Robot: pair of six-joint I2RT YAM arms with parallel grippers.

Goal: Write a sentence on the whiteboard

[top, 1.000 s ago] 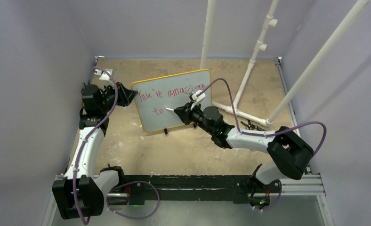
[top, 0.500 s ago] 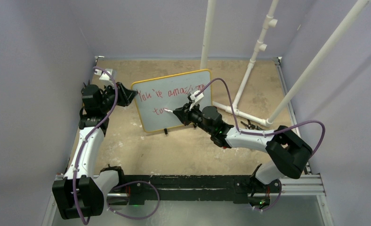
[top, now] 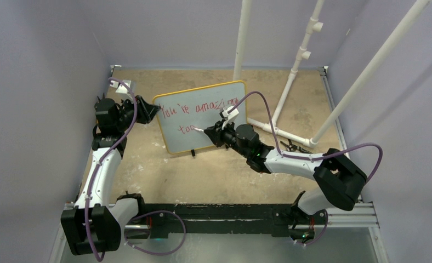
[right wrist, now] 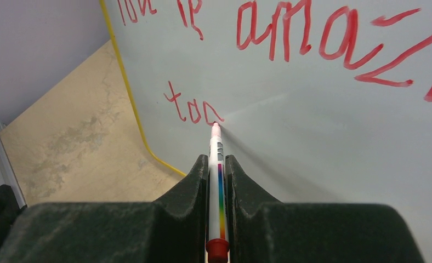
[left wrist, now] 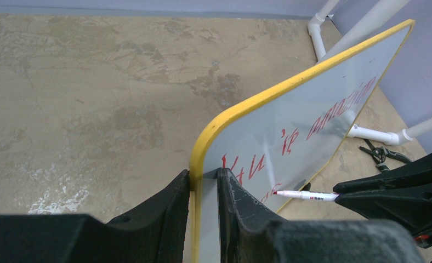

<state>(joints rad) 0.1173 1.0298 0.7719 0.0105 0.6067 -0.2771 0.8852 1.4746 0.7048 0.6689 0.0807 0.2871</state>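
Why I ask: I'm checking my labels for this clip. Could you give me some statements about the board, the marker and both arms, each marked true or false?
1. The left arm's fingers clamp the whiteboard by its yellow edge. True.
2. The right arm's fingers hold a blue marker. False: the marker has a white barrel with a rainbow stripe.
3. The marker's tip meets the whiteboard just after "too". True.
4. The whiteboard lies flat on the table. False: it stands up at a tilt.
5. The writing is black. False: it is red.
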